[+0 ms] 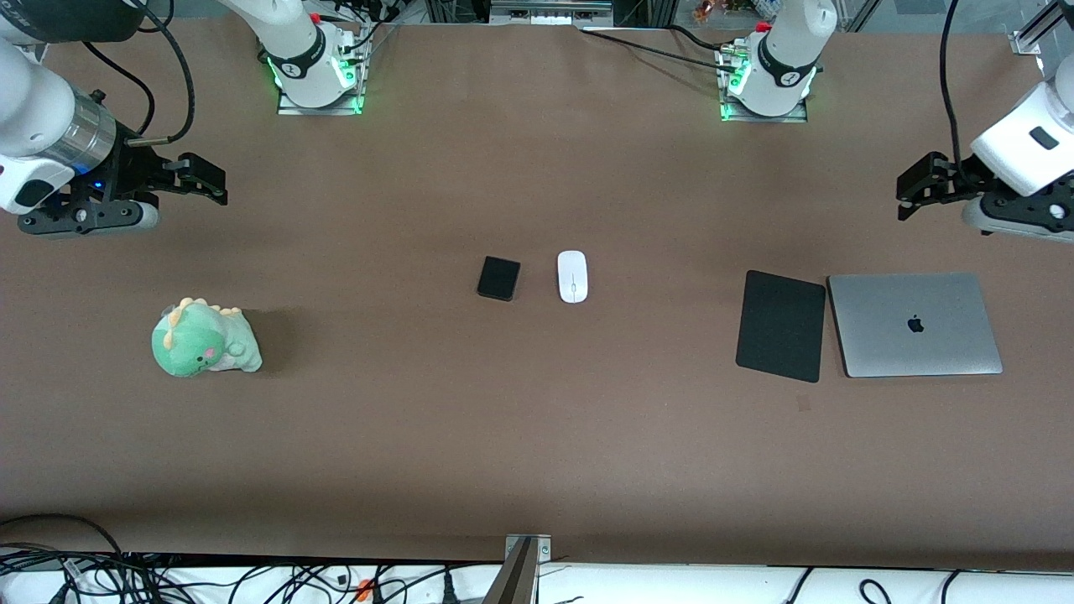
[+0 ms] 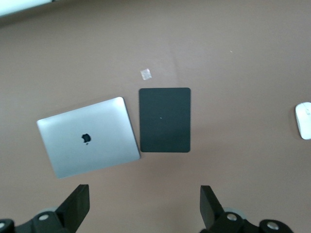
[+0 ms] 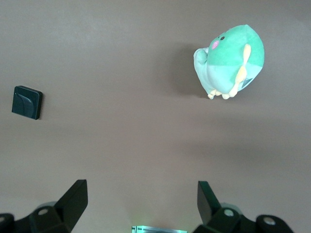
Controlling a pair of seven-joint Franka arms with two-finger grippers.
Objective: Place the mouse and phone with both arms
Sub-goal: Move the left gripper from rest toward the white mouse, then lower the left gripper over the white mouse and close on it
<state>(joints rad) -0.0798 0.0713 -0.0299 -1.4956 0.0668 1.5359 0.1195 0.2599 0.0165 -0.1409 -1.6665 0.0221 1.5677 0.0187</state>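
Hovering with both grippers high over the bare table, I hold nothing yet: my left gripper [image 1: 910,186] hangs over the left arm's end, fingers spread wide and empty, and my right gripper [image 1: 201,176] hangs over the right arm's end, fingers spread wide too

One mouse [image 1: 572,276] and one phone [image 1: 498,278] lie side by side at mid-table, close but not touching, well apart from either gripper; the mouse sits on the side toward my left gripper, the phone toward my right

I judge the mouse light, glossy and rounded, so likely to slip; I would pinch it across its narrow flanks near the middle. The phone looks like a stiff, thin slab lying flat, offering little height, so I would close on its two long edges, low against the table

Below my left gripper lie one black pad [image 2: 164,120] and one closed grey laptop [image 2: 88,136], nearly touching. Near my right gripper sits one green plush dinosaur [image 3: 232,60], soft and lying on its side
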